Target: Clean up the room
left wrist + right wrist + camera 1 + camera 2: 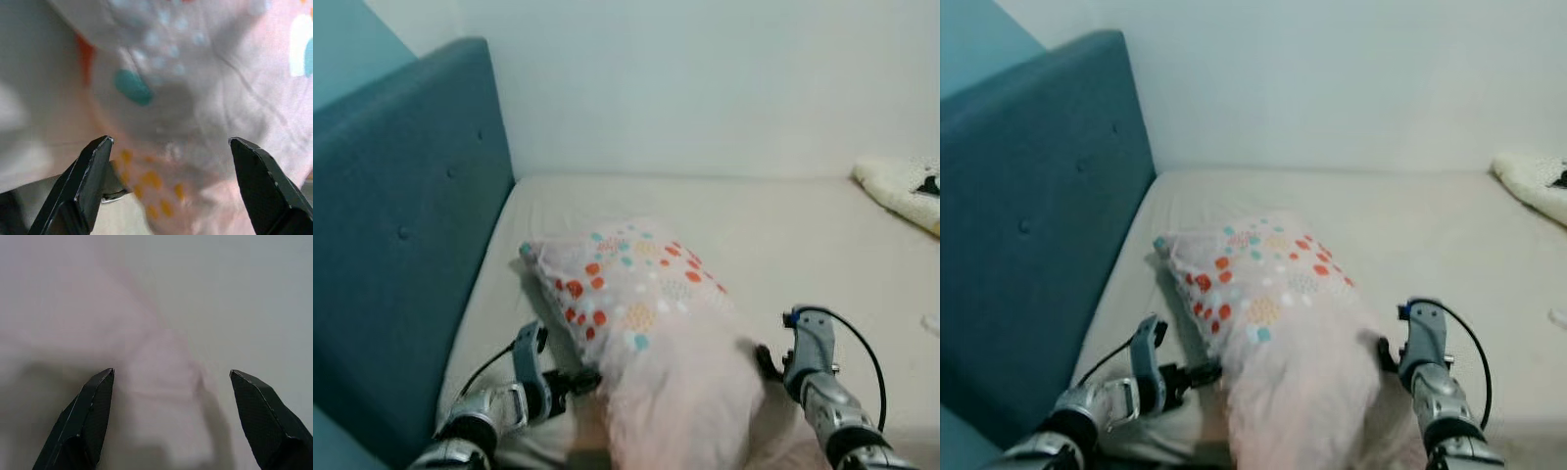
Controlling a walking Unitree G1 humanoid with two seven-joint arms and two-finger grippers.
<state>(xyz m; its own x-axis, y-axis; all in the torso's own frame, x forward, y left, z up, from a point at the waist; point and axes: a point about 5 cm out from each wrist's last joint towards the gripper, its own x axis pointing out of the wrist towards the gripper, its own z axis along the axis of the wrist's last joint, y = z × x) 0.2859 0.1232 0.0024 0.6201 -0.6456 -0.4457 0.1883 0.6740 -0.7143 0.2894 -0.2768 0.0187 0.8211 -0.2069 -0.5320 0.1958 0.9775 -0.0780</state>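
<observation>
Pillow (641, 294) was the thing being dealt with here, lying on the bed (773, 225) near its headboard (401, 235) end, with one corner pointing at the headboard and the rest running back toward the robot. Both arms were down at the pillow's near end, one on each flank, so my guess was a two-sided hold: it's a big floppy thing and one gripper alone would just let it sag.

The left gripper (570, 382) sat on the pillow's headboard side, touching the fabric, and its wrist view had the jaws spread wide with printed cloth bulging between them, so open, not pinching anything yet. The right gripper (171, 416) was on the pillow's far side from the headboard, jaws also standing wide apart, looking at a pale fold of the case lying on the sheet. Nothing clamped on either side as far as I could tell.

Looks-wise: pale pink case, soft and wrinkly, with a scatter of orange-red, teal and yellow spots on the half nearer the headboard. The half nearer the robot was plain pink and blurry in the head views.

Past the pillow, away from the headboard, a white fluffy thing (901, 188) lay at the bed's edge. Couldn't tell what it was
</observation>
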